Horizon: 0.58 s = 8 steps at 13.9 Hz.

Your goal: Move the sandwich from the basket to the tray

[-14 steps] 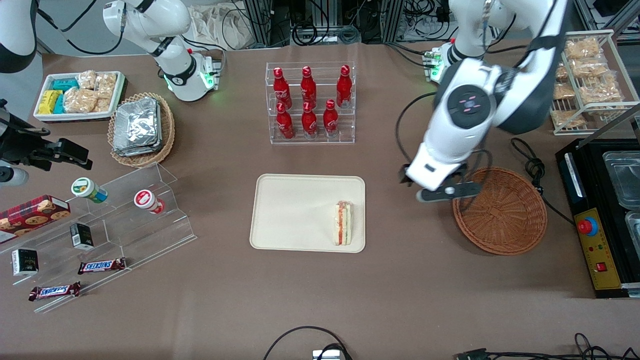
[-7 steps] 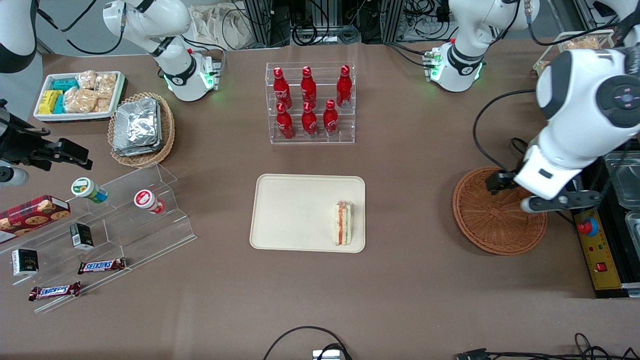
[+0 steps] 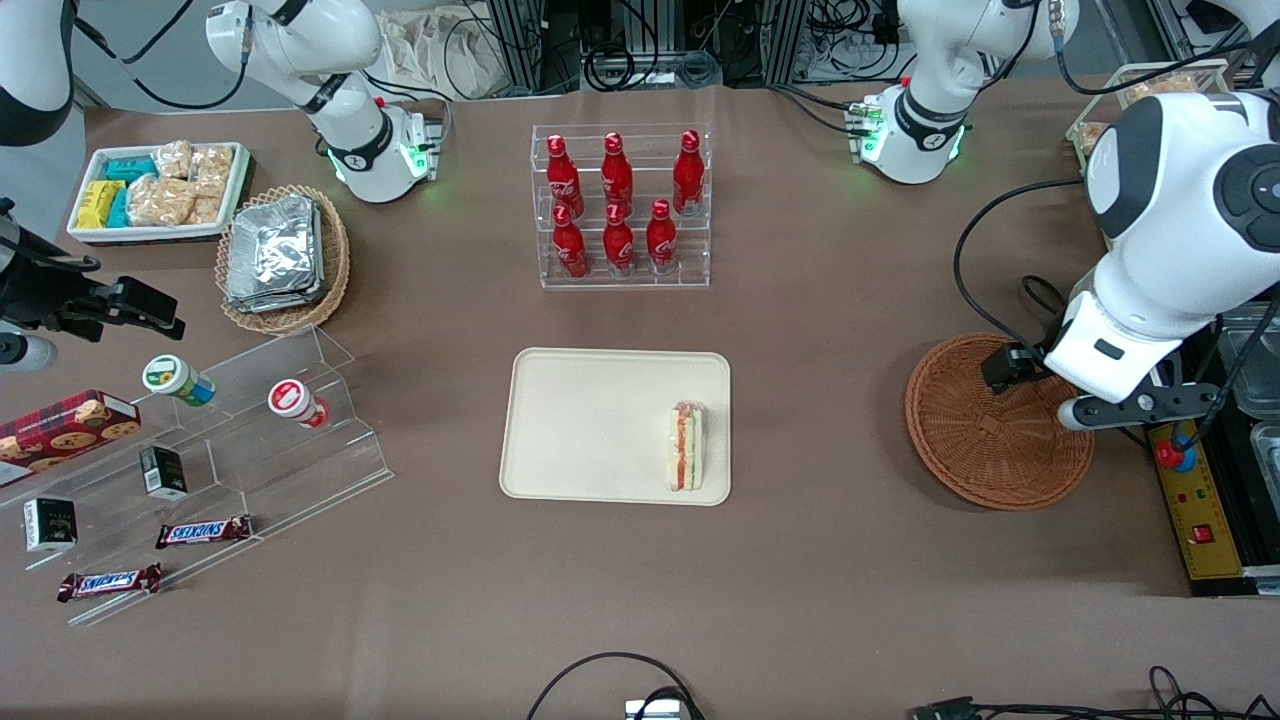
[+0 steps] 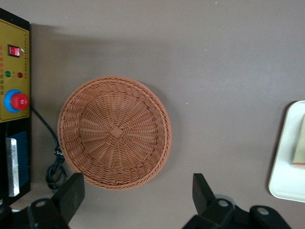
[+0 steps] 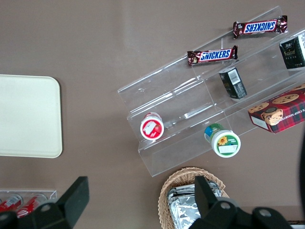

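The sandwich (image 3: 686, 446) lies on the cream tray (image 3: 590, 420), near the tray's short rim that faces the basket, with its orange and green filling edge up. The brown wicker basket (image 3: 985, 440) sits at the working arm's end of the table and holds nothing. My gripper (image 3: 1030, 378) hangs above the basket's rim, by the black control box, open with nothing between its fingers. The left wrist view shows the empty basket (image 4: 114, 131), the open gripper (image 4: 137, 183), a strip of the tray (image 4: 285, 162) and the sandwich's edge (image 4: 300, 143).
A black control box with a red button (image 3: 1178, 452) borders the basket, and a black cable (image 3: 1062, 322) runs beside it. A rack of red bottles (image 3: 620, 205) stands farther from the camera than the tray. An acrylic snack stand (image 3: 250, 440) and a foil-packet basket (image 3: 283, 255) lie toward the parked arm's end.
The working arm has swung away from the tray and across the basket toward the control box, then nearly settled. The sandwich has stayed on the tray.
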{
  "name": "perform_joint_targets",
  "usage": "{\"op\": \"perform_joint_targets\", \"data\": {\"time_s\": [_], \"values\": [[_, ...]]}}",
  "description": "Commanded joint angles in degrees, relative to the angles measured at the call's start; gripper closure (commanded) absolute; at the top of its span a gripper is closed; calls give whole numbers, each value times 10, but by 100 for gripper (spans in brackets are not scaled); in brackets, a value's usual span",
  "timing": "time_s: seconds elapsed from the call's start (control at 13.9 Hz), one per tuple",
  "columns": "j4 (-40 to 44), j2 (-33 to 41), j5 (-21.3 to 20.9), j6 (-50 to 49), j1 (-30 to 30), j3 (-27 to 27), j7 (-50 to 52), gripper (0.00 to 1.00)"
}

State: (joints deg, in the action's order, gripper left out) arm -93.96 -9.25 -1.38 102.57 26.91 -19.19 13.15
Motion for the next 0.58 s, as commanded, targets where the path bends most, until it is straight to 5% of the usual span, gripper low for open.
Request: {"op": "perform_joint_targets", "data": {"time_s": [0.0,0.29,0.5], "values": [[27,-12,32,-19,-4,-5,-10,0],[25,-7,40,-22,-19,3,-52,0],[-31,44,40,-60,-117,83,-73,0]]}}
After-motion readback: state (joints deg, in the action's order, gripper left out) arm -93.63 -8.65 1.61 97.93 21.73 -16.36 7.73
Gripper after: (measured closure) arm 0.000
